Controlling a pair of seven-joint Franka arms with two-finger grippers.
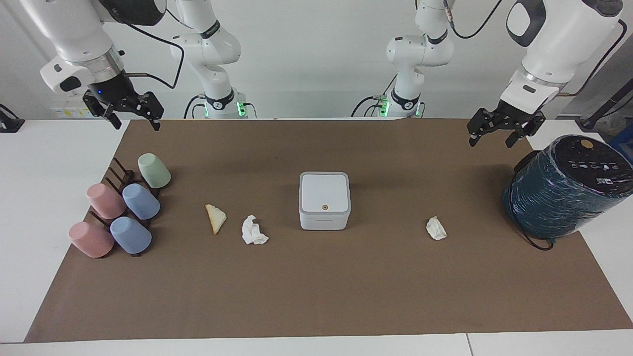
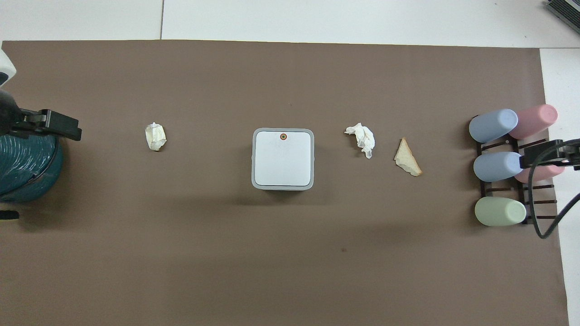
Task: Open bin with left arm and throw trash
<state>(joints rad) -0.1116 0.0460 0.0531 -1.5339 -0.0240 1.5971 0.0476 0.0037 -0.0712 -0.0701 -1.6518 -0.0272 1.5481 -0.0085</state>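
The white square bin (image 1: pixel 324 200) sits mid-mat with its lid shut, the orange dot on top; it also shows in the overhead view (image 2: pixel 283 158). A tan bread slice (image 1: pixel 216 218) (image 2: pixel 408 158) and a white paper wad (image 1: pixel 254 231) (image 2: pixel 362 138) lie beside the bin toward the right arm's end. Another wad (image 1: pixel 436 228) (image 2: pixel 155 136) lies toward the left arm's end. My left gripper (image 1: pixel 490 142) hangs open and empty in the air beside the teal cylinder. My right gripper (image 1: pixel 137 124) hangs open and empty over the mat's corner by the cups.
A big dark-teal wrapped cylinder (image 1: pixel 564 188) (image 2: pixel 25 167) stands at the left arm's end. Several pastel cups on a dark rack (image 1: pixel 123 207) (image 2: pixel 498 163) stand at the right arm's end. A brown mat (image 1: pixel 316 296) covers the table.
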